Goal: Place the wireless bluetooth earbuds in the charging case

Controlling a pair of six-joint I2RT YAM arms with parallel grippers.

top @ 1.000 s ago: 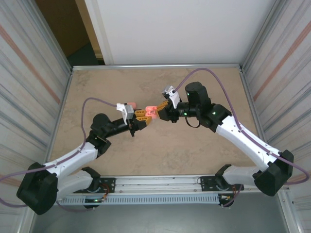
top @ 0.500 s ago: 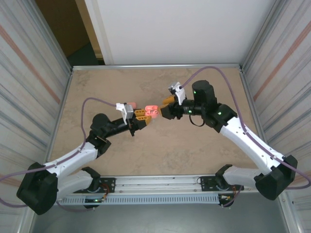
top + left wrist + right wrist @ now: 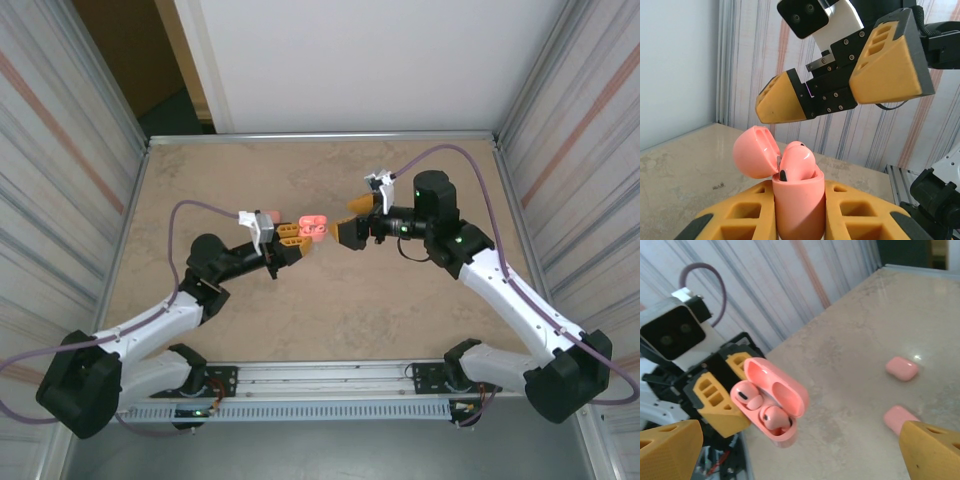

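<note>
My left gripper (image 3: 297,238) is shut on the pink charging case (image 3: 313,227), held above the table's middle. In the left wrist view the case body (image 3: 797,200) stands between the yellow fingers (image 3: 730,220), its lid (image 3: 756,152) hinged open to the left. Two wireless bluetooth earbuds sit in its wells, one (image 3: 746,395) nearer the left gripper's fingers (image 3: 715,402), the other (image 3: 774,417) beside it. My right gripper (image 3: 352,219) hangs open just right of the case, apart from it, with nothing between its fingers (image 3: 670,447). It faces the left wrist camera as two spread yellow fingers (image 3: 782,97).
Two closed pink cases lie on the table, one (image 3: 901,368) farther off and one (image 3: 897,416) partly behind my right finger. Another pink item (image 3: 268,214) lies behind the left wrist camera. Striped walls close in both sides; bare beige tabletop (image 3: 330,310) lies below the grippers.
My right gripper has opened wide and drawn back to the right, away from the case. The left gripper has kept the case still.
</note>
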